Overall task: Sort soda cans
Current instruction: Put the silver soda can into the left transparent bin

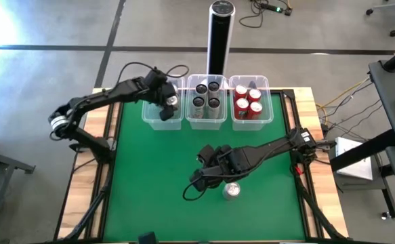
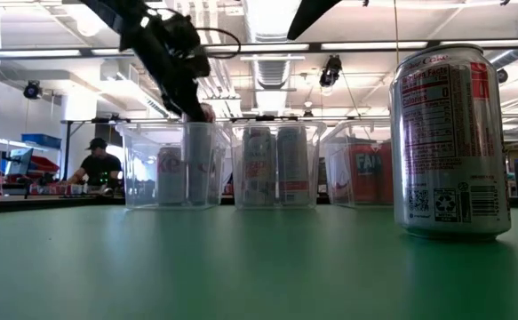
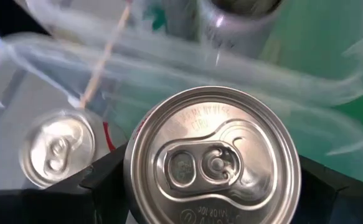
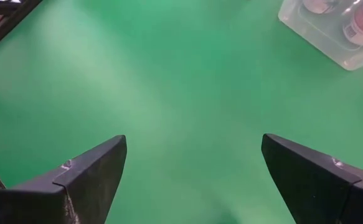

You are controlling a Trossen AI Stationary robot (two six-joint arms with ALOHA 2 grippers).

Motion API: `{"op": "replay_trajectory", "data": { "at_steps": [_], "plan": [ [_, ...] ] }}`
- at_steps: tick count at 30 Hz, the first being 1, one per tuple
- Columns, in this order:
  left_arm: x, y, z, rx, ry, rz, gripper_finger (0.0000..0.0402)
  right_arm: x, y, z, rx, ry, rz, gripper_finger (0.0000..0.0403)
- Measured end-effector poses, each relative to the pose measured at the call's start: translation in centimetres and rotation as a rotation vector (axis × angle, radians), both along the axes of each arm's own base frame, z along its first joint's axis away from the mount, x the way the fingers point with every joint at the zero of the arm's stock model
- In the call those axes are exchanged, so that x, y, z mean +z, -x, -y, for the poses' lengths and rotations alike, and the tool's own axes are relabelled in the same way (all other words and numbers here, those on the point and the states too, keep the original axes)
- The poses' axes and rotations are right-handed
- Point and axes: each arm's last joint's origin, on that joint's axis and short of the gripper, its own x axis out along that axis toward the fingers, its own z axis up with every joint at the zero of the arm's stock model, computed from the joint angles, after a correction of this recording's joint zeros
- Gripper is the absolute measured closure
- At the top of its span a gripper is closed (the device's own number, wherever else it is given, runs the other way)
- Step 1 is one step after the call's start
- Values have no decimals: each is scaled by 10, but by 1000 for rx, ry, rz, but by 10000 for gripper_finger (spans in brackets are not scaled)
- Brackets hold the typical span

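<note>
Your left gripper (image 3: 212, 177) is clamped on a silver-topped can (image 3: 213, 163), fingers pressed against its two sides, and it hangs upright over the left bin (image 1: 150, 115), the can's long axis pointing straight down into it. From the wrist you see one more silver can (image 3: 58, 148) standing just beside it, lower in the same bin. In the low view the arm reaches down into that bin's mouth, so the carried can looks partly below the rim, though how deep is hard to tell.

Move outward: the middle bin (image 1: 191, 119) holds four dark cans (image 1: 206, 95), and the right bin (image 1: 269, 108) holds four red cans (image 1: 248, 99). Both look filled.

Now your right gripper (image 4: 193, 180): jaws spread wide, nothing between them, only the green mat (image 4: 169, 81) below. In the high view it sits mid-table (image 1: 209, 163), and the last loose can (image 1: 232, 191) stands upright just beside it, toward the table's near edge. That can is far nearer the right arm than the left. By my reading, the right arm's next grasp turns on coming at an upright can from the side, while the left only needs to let go where it is.
</note>
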Motion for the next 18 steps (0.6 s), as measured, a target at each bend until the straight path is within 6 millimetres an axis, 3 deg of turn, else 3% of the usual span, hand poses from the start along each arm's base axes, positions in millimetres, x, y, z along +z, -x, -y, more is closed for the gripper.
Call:
{"op": "replay_trajectory", "data": {
  "at_steps": [5, 18],
  "plan": [
    [-22, 0, -12, 30, 39, -27, 113, 0, 0, -1, -2, -2, 0, 35],
    [-48, -6, -25, 49, 67, -41, 113, 0, 0, -1, -1, -1, -1, 35]
  ]
}}
